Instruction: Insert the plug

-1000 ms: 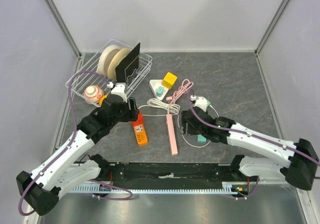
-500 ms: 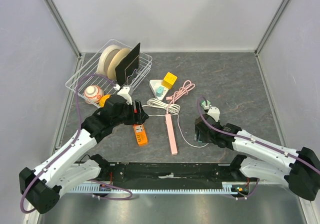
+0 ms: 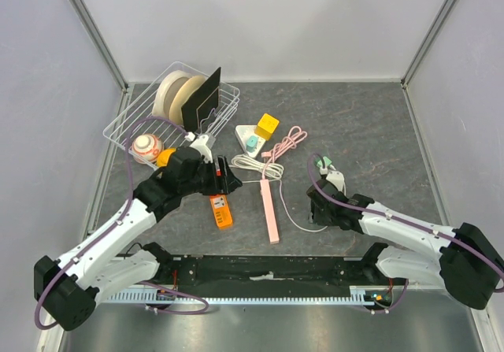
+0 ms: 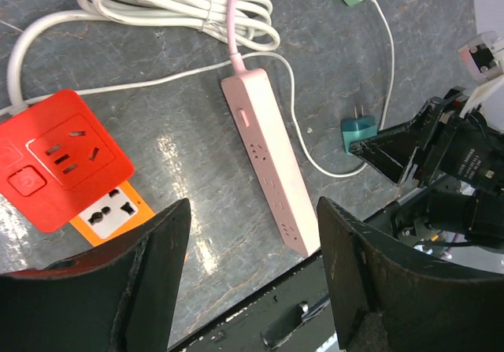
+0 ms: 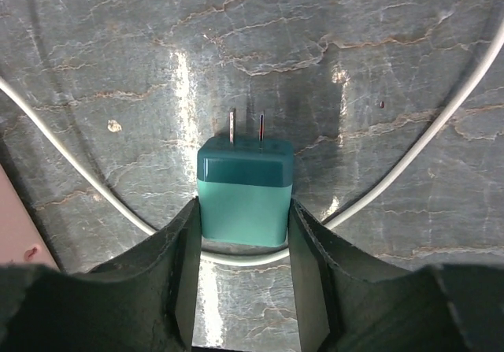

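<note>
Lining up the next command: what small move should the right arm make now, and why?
Probably lift the plug slightly. The right fingers look flush on both its sides, it seems to lie on the table, and the strip lies apart from it.

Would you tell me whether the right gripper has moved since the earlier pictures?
Yes: the right gripper moved rightward, away from the pink power strip.

Pink power strip beside orange socket
</note>
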Tool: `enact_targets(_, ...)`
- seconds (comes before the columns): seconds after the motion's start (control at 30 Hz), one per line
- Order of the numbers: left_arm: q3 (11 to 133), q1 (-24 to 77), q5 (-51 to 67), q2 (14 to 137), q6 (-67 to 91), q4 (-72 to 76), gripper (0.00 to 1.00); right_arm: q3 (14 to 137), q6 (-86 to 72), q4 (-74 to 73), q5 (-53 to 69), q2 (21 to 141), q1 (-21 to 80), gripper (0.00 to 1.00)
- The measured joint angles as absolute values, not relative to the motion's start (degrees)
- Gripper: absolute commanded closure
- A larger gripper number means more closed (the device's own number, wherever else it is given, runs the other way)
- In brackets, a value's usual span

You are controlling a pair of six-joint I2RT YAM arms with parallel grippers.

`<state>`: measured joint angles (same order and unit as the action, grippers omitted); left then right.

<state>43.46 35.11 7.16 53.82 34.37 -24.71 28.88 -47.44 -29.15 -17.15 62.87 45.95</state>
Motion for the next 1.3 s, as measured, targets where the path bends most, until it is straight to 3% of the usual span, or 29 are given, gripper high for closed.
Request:
enact_targets(0.07,43.5,35.2,7.9,54.0,34.9,-24.4,0.28,28.9,-47.0,-29.1,-16.8,62.8,46.0,0.86)
enact_targets(0.17,43.5,35.3,9.3,54.4,35.8,-23.6,0.28,28.9,-45.8,-29.2,-16.3,62.2,46.0,0.91)
enact_targets(0.47,43.5,35.8,16.8,58.7,41.2,-18.8,0.25,35.2,-34.4,-27.7,-10.5,56.3,47.1,0.9)
enact_targets(0.97,47.4,38.7,23.2,69.1,48.6,-10.5,0.23,40.7,-14.2,-14.3,2.9,56.4,52.1,0.89)
enact_targets(1.3,48.3,40.3,27.1,73.9,49.9,-8.0,0.33,40.9,-10.8,-11.7,5.5,56.6,52.4,0.89)
